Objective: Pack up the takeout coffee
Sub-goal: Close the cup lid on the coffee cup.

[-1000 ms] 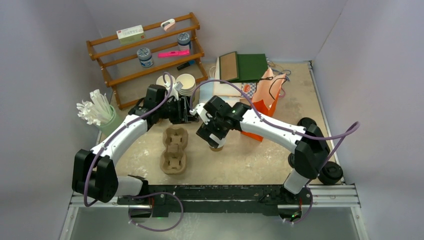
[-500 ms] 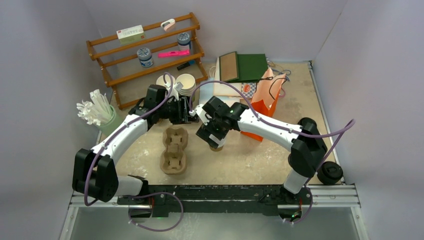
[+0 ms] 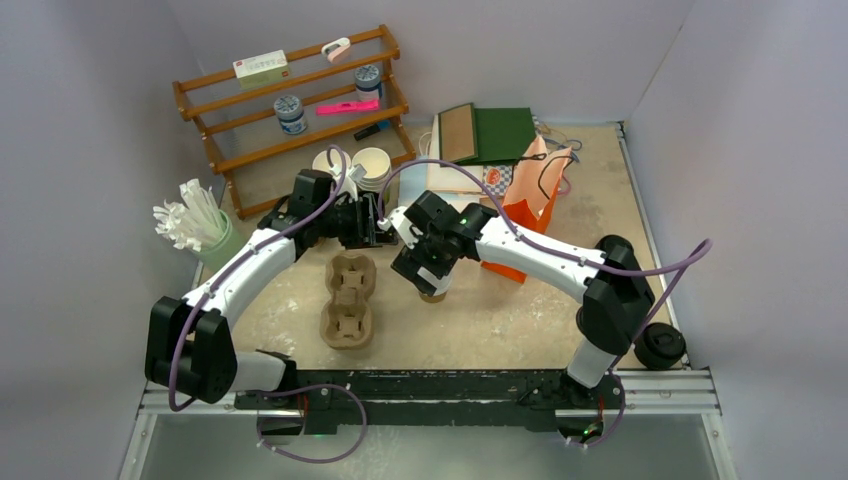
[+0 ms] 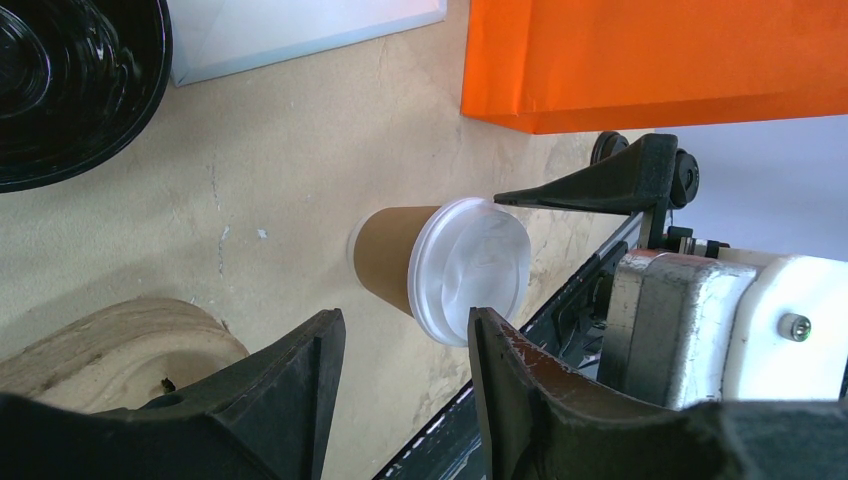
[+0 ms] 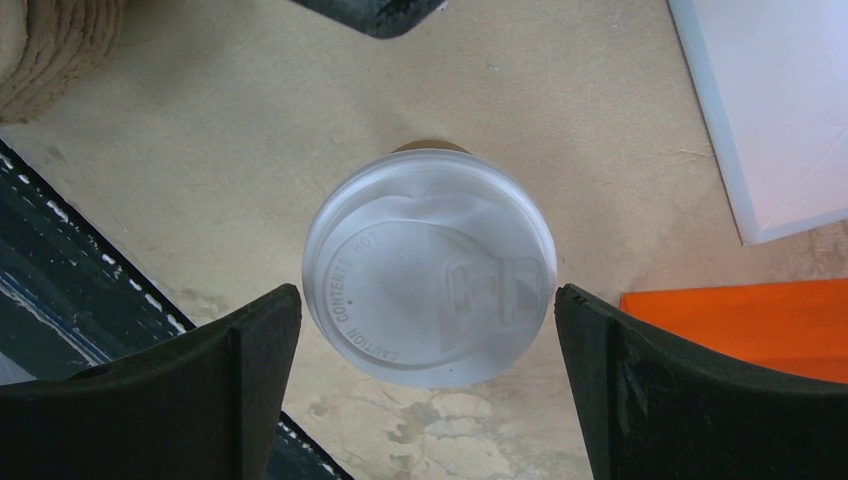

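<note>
One takeout coffee cup [image 5: 430, 265], brown kraft paper with a white plastic lid, stands upright on the table. In the top view only its base [image 3: 433, 296] shows under the right wrist. My right gripper [image 5: 428, 300] hangs directly above it, open, one finger on each side of the lid, close to its rim. The cup [image 4: 440, 270] shows side-on in the left wrist view, beyond my left gripper [image 4: 405, 330], which is open with nothing between its fingers. From above, the left gripper [image 3: 372, 225] sits left of the cup, behind the cardboard cup carrier [image 3: 347, 300].
An orange paper bag [image 3: 520, 220] stands just right of the cup. White stacked cups [image 3: 362, 165] and a wooden rack [image 3: 290, 110] are at the back left. A green holder of white sticks [image 3: 195, 225] stands at left. A black lid [image 3: 660, 345] lies near the front right rail.
The right arm's elbow has swung slightly left. Its gripper stays over the cup's lid, and the left arm has not moved.
</note>
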Robot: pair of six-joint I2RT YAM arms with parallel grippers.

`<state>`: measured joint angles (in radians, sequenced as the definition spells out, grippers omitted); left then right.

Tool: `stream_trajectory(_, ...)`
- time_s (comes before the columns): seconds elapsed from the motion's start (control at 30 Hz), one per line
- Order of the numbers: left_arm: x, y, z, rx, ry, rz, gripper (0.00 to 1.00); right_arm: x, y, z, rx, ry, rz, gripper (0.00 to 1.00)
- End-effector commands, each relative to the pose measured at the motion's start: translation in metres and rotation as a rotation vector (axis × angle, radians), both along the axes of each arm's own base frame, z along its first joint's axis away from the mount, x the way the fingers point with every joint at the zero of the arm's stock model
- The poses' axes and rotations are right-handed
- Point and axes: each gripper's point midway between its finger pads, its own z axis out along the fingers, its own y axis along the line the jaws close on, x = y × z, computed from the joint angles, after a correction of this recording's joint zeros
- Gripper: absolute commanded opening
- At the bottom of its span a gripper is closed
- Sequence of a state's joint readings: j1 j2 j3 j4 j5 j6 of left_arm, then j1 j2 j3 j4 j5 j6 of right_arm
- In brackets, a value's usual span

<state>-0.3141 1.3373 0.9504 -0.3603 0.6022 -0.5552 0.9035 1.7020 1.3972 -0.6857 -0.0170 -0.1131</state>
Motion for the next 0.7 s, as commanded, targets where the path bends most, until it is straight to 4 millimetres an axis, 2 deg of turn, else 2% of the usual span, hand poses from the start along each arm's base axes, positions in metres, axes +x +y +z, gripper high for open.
stream_trajectory(0.0,0.001,-0.001,0.002,-0.011,-0.027,-0.025,0.51,0.001,0.003,0.016,0.018,-0.022,0.006,0.97)
stream_trajectory(0.27,0.0,-0.001,0.001,-0.009,-0.024,-0.025,0.51,0.0,0.003,0.01,0.003,-0.011,0.01,0.83)
stream_trajectory(0.57,0.0,-0.001,0.001,-0.01,-0.023,-0.024,0.51,-0.003,-0.001,0.002,-0.01,-0.001,0.007,0.82)
stream_trajectory(0.67,0.0,-0.002,0.001,-0.011,-0.022,-0.024,0.51,-0.005,-0.005,-0.003,-0.019,0.002,0.003,0.79)
